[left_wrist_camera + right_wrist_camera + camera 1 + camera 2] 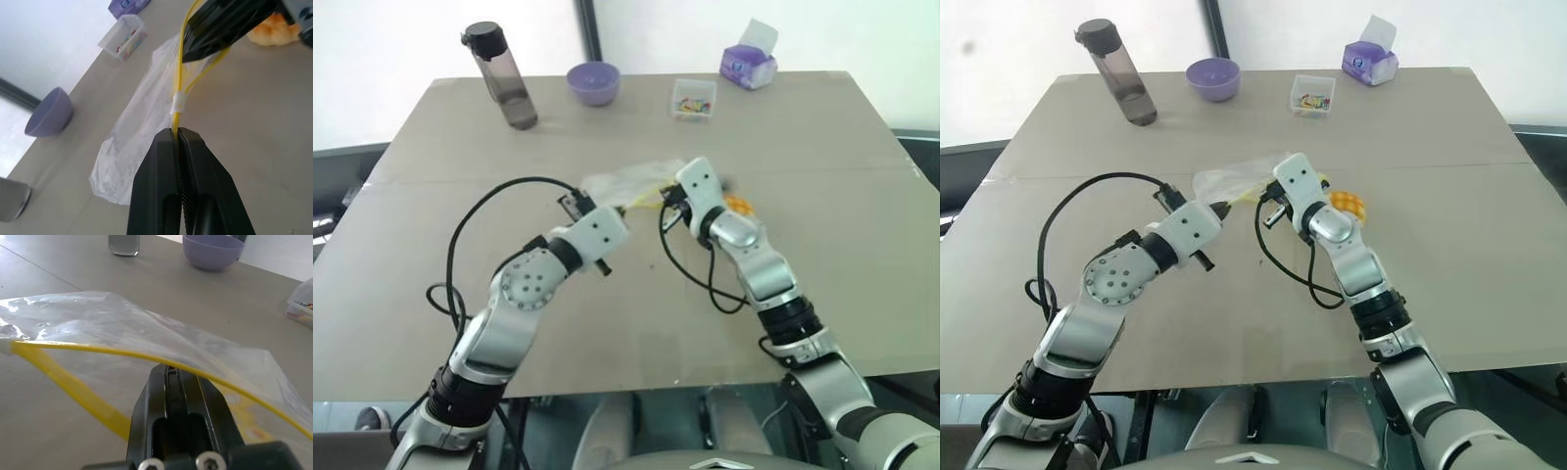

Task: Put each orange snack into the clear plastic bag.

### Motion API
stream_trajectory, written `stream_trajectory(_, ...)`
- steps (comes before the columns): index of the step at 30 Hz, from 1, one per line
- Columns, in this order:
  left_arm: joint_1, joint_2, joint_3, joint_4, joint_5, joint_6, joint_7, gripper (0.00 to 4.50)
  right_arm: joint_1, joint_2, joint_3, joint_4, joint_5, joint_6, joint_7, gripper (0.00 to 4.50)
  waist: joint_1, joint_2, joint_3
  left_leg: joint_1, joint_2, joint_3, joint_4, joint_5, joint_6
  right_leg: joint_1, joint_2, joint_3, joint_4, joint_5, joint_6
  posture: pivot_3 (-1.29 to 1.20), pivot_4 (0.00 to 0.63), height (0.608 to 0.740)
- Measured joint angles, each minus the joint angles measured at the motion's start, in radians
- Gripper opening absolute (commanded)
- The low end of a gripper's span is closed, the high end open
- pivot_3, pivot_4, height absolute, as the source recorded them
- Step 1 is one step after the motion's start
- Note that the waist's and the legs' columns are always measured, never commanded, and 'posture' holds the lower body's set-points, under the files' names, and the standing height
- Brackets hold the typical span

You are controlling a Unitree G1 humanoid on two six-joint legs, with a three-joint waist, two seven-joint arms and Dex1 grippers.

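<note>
1 orange snack (1349,205), 1 clear plastic bag (1234,177), 1 water bottle (1117,74), 1 purple bowl (1212,78), 1 small clear box (1312,97), 1 tissue pack (1370,61), 1 table (1449,255), 2 tools: left tool (178,138), right tool (169,372).

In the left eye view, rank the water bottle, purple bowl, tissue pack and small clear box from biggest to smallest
1. water bottle
2. and 3. purple bowl and tissue pack: too alike to rank
4. small clear box
</note>
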Motion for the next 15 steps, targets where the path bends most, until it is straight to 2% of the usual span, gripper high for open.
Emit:
stream_trajectory(2,0.001,-0.001,0.0,-0.01,-0.014,-0.018,-0.019,0.0,0.0,-0.015,0.024,0.019,-0.024,-0.031,-0.004,0.07,0.0,0.0,0.0,0.0,0.0,0.0,0.0,0.0,0.0,0.0,0.0,0.0,0.0,0.0,0.0,0.0,0.15,0.74)
stream_trajectory(5,0.016,0.003,0.0,-0.013,-0.016,-0.031,-0.045,0.0,-0.003,-0.08,0.098,0.059,-0.108,-0.14,-0.008,0.92,-0.001,0.0,0.0,0.0,0.0,0.0,0.0,0.0,0.0,0.0,0.0,0.0,0.0,0.0,0.0,0.0,0.15,0.74)
stream_trajectory(8,0.031,0.012,-0.001,-0.013,-0.014,-0.033,-0.06,0.0,-0.009,-0.139,0.167,0.097,-0.198,-0.266,-0.014,2.38,-0.001,0.0,0.0,0.0,0.0,0.0,0.0,0.0,0.0,0.0,0.0,0.0,0.0,0.0,0.0,0.0,0.15,0.74)
stream_trajectory(10,0.031,0.012,-0.001,-0.013,-0.009,-0.033,-0.06,0.0,-0.013,-0.152,0.194,0.117,-0.237,-0.32,-0.02,3.21,-0.001,0.0,0.0,0.0,0.0,0.0,0.0,0.0,0.0,0.0,0.0,0.0,0.0,0.0,0.0,0.0,0.15,0.74)
stream_trajectory(12,0.027,0.011,-0.001,-0.013,0.006,-0.029,-0.057,0.0,-0.018,-0.156,0.207,0.132,-0.269,-0.357,-0.029,4.22,-0.001,0.0,0.0,0.0,0.0,0.0,0.0,0.0,0.0,0.0,0.0,0.0,0.0,0.0,0.0,0.0,0.15,0.74)
stream_trajectory(13,0.025,0.009,-0.001,-0.013,0.012,-0.025,-0.054,0.0,-0.021,-0.155,0.207,0.136,-0.28,-0.368,-0.03,4.37,0.0,0.0,0.0,0.0,0.0,0.0,0.0,0.0,0.0,0.0,0.0,0.0,0.0,0.0,0.0,0.0,0.15,0.74)
stream_trajectory(15,0.024,-0.004,0.0,-0.013,0.019,-0.016,-0.045,0.0,-0.024,-0.155,0.207,0.14,-0.287,-0.378,-0.03,4.37,0.0,0.0,0.0,0.0,0.0,0.0,0.0,0.0,0.0,0.0,0.0,0.0,0.0,0.0,0.0,0.0,0.15,0.74)
